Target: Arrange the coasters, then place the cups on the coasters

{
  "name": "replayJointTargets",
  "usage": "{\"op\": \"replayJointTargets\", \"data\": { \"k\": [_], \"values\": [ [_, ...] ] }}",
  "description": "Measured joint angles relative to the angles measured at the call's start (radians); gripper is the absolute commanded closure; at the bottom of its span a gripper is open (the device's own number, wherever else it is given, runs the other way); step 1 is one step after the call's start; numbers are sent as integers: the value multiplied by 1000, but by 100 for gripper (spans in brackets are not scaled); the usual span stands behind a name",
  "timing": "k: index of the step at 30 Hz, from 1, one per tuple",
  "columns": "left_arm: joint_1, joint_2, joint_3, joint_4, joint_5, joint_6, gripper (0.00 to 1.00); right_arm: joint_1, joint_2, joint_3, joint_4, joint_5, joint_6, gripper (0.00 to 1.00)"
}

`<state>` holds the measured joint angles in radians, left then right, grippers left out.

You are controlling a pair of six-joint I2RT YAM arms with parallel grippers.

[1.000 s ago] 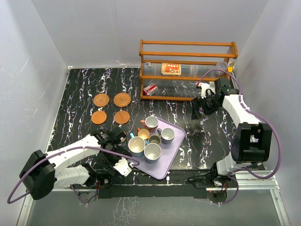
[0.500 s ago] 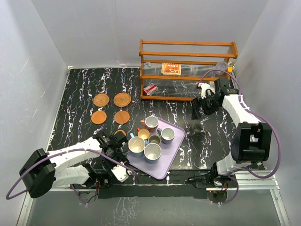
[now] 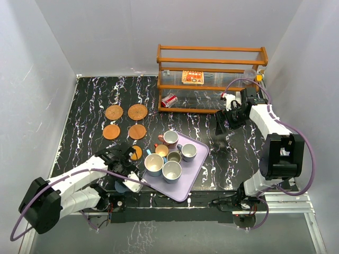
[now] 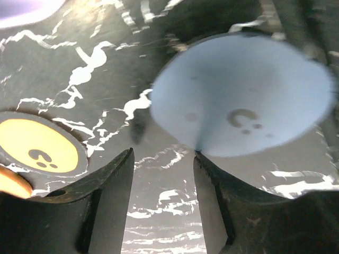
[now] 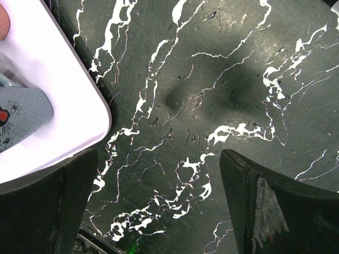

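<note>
Grey-blue coaster (image 4: 241, 98) lies off the lilac tray's (image 3: 194, 172) near-left corner, towards the desk's (image 3: 90, 100) front edge. Dotted orange coaster (image 3: 136, 152) sits just beside the tray's left rim. Four other coasters (image 3: 137, 111) form a two-by-two block beyond the tray's far-left side, presumably the pattern being filled. Six cups (image 3: 171, 171) wait on the tray. Left gripper (image 4: 163, 153): jaws part open, bare desk between them, nothing clamped. One fingertip meets the grey-blue disc's rim, contact uncertain; likely lining up an edge pinch. Disc is round, so no long axis; broad face up, tilt unreadable through blur. Right gripper (image 5: 159, 156): jaws wide, empty, parked right of the tray.
</note>
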<state>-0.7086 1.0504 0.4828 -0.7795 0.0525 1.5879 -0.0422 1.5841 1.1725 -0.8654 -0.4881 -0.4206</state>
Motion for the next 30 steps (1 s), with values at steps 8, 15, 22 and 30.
{"op": "replayJointTargets", "data": {
  "k": [8, 15, 22, 30],
  "values": [
    [118, 14, 18, 43, 23, -32, 45, 0, -19, 0, -2, -1, 0, 2],
    [103, 11, 114, -72, 229, -92, 26, 0, -45, 0, -2, -1, 0, 2],
    [13, 12, 130, -142, 308, -113, 24, 0, -46, 0, -2, -1, 0, 2],
    [-95, 83, 130, -134, 337, -114, 23, 0, -45, 11, -11, -1, 0, 2]
  ]
}}
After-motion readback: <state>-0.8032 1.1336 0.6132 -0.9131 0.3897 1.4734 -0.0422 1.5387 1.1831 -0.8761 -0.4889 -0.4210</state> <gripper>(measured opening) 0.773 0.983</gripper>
